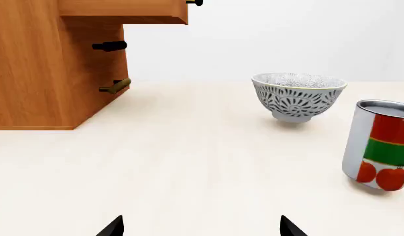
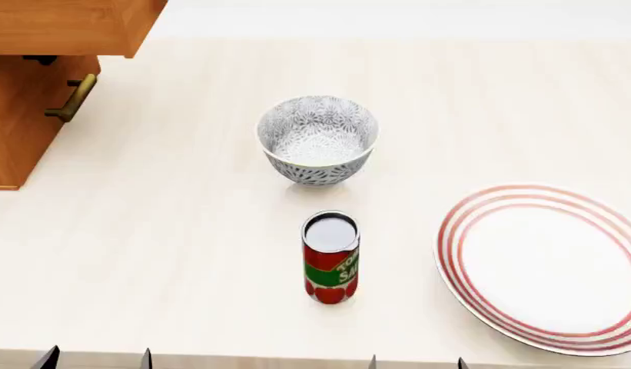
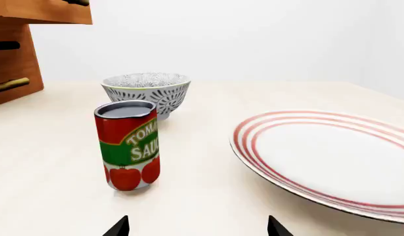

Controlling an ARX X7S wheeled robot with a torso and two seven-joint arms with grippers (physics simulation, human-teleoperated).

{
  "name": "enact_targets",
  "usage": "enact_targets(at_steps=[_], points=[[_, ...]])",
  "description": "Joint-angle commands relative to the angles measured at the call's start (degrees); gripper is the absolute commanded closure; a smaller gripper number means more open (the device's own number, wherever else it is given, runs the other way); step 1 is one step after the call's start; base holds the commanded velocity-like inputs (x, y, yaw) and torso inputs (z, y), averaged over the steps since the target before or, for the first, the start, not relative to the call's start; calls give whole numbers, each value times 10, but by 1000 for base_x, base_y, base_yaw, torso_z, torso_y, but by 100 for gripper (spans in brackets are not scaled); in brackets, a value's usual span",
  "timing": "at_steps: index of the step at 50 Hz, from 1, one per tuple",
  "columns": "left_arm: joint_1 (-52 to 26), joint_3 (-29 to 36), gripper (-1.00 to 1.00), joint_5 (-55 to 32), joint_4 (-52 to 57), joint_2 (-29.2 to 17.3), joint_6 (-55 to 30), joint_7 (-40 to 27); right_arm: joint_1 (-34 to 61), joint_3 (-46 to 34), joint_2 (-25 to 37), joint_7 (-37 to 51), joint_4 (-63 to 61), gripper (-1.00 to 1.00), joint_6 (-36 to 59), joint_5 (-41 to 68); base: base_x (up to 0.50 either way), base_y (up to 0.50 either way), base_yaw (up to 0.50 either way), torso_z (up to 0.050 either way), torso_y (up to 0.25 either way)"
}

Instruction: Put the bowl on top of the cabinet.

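Currently bowl (image 2: pixel 317 140) upright on worktop (image 2: pixel 192 231), mid-depth, well clear of near edge, apart from cabinet (image 2: pixel 28 92) at far left corner. Tomato sauce can (image 2: pixel 330 257) just nearer, between bowl and near edge; red-ringed plate (image 2: pixel 546 265) toward right edge. Left gripper (image 1: pixel 200 227) at near edge: bowl lies ahead and to its right, clear path, likely farther arm. Right gripper (image 3: pixel 196 227): can stands partly before bowl. Both low, level, pointing forward; jaws spread, holding nothing. Bowl round, no long axis.

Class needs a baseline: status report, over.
Both grippers open, empty. Bowl upright on table, untouched. Cabinet far left. Tomato can stands before the bowl.
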Motion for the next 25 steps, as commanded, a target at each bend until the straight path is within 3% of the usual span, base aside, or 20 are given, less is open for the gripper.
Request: enact_targets(at_steps=[1,21,22,23,25], points=[[-1,11,-100,-9,-1,-9,1,-10,0,-12,9,12,-6,-100,9,7,0,0,0,0,0],[-1,52,-100,-8,-3,-42,0,-48,0,-43,36,42,-5,-100,5,34,0,0,0,0,0],[16,139,-100,-119,17,-97,91,-152,2,-209,51,214,-19,-100,-48,52,0,0,0,0,0],[-1,24,-100,41,-4,-13,-11,-10,-2,-9,6,6,-7,-100,9,3,0,0,0,0,0],[-4,31,-100,43,-9,-16,-17,-18,0,-15,12,14,-7,-100,11,8,0,0,0,0,0]])
